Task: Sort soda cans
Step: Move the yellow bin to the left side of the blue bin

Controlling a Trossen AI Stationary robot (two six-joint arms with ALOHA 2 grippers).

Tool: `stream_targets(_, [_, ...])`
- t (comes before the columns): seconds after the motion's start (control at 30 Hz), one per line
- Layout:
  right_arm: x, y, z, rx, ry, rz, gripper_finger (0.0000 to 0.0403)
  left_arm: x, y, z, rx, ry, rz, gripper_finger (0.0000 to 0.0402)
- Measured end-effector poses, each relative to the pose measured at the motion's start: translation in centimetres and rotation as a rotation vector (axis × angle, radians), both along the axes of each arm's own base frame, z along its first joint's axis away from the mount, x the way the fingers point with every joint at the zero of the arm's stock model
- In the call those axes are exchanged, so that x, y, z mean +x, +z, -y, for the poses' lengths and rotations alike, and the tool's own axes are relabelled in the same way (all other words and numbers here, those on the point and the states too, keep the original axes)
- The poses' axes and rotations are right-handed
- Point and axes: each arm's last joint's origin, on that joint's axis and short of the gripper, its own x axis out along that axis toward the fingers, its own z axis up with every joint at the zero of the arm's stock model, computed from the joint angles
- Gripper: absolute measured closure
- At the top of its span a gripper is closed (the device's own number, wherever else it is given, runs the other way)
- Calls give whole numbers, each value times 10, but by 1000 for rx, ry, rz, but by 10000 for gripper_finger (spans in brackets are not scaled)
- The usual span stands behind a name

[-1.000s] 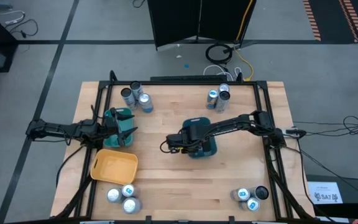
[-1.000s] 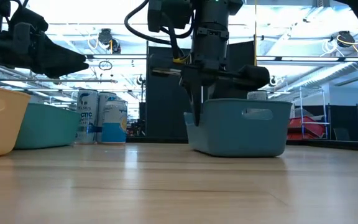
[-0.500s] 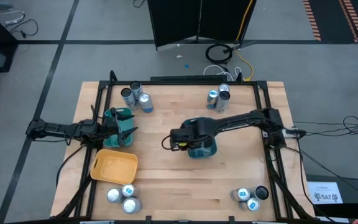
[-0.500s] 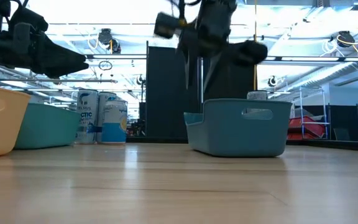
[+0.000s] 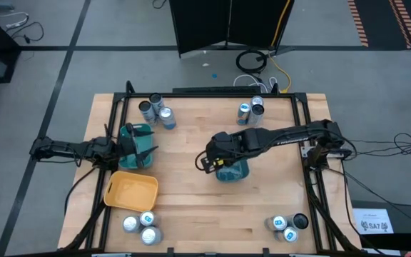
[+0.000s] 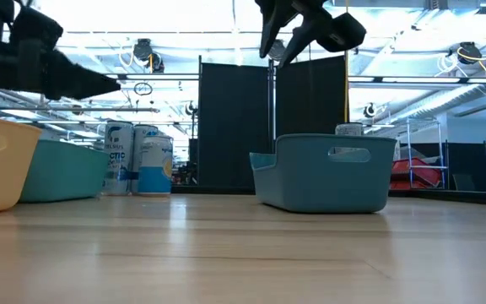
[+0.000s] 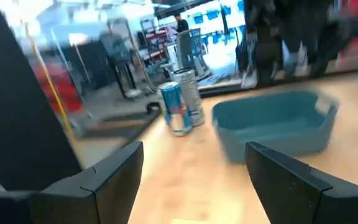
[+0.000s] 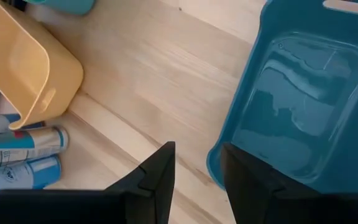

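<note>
Soda cans stand upright in four groups near the table's corners: far left (image 5: pixel 155 112), far right (image 5: pixel 250 111), near left (image 5: pixel 140 227) and near right (image 5: pixel 287 227). My right gripper (image 5: pixel 211 161) (image 8: pixel 196 180) is open and empty. It hangs high above the left rim of the central teal tray (image 5: pixel 232 171) (image 8: pixel 303 106), whose inside is bare. In the low view it is near the top of the picture (image 6: pixel 298 34). My left gripper (image 5: pixel 140 150) (image 7: pixel 194 180) is open and empty, hovering over the left teal tray (image 5: pixel 135 135) (image 6: pixel 66 169).
A yellow tray (image 5: pixel 130 189) (image 8: pixel 23 68) lies near the table's left near side, between the left teal tray and the near-left cans. Bare wood stretches across the middle and near side. A black frame (image 5: pixel 120 107) edges the table.
My right gripper has risen from the central teal tray's left wall to well above it. The tray has stayed where it was.
</note>
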Motion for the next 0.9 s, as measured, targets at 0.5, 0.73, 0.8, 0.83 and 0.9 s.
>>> stream_targets(0.5, [2,-3,0,-21,36,-11,282,0,4,0,-856,-23,283,111])
stream_targets(0.73, [2,-3,1,-23,38,-11,282,-4,23,-2,-808,28,347,111])
stream_targets(0.8, [2,-3,1,-23,38,-10,282,-6,32,-3,-744,52,347,111])
stream_targets(0.83, [2,-3,1,-23,38,-10,282,-8,38,-3,-720,62,340,111])
stream_targets(0.9, [2,-3,1,-25,40,-10,282,-12,48,-4,-680,85,292,111])
